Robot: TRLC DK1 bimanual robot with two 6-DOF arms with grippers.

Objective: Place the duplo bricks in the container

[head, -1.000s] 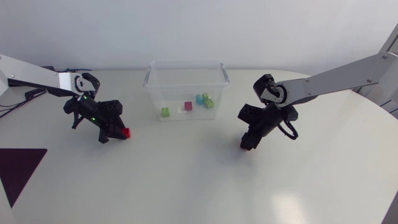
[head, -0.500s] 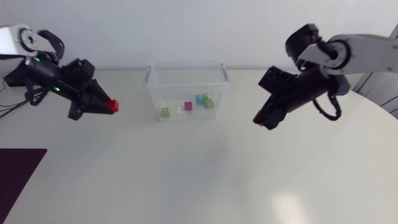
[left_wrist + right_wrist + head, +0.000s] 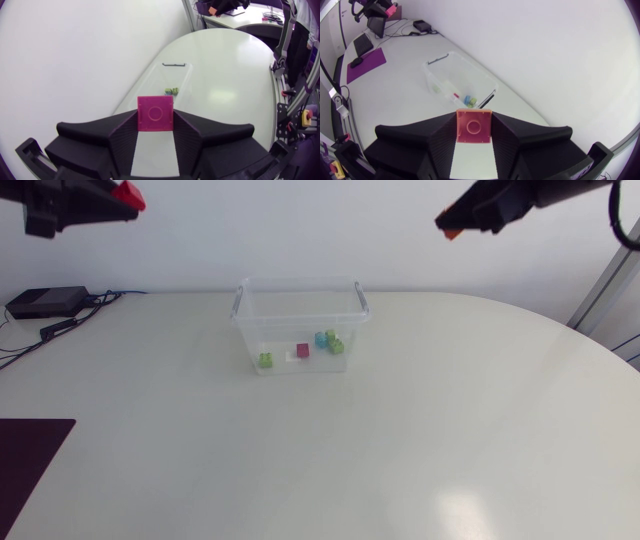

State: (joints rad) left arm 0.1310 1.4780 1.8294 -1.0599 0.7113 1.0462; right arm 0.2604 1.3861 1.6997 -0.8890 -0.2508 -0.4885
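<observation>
Both are still moving, way up above the counter (image 3: 420, 440) right now, each with a duplo brick pinched. The left claw (image 3: 155, 122) is clamped on a pinkish-red brick (image 3: 155, 113), fingers flat against two opposite side walls, and the face with a ring in it points at the wrist camera. The right claw (image 3: 474, 134) has an orange brick (image 3: 474, 126) the same way. The clear container (image 3: 245, 330) sits on the counter well below and between them, with a few small bricks (image 3: 303, 351) already on its floor. My take: these are light, rigid plastic, a bit slick and not fragile at all, so that flat-wall grip is the right one, since corners or studs would let it twist. Dropped from up there it'd probably bounce, and the thin tub looks easy to shove, so I'd go in past the rim first.
</observation>
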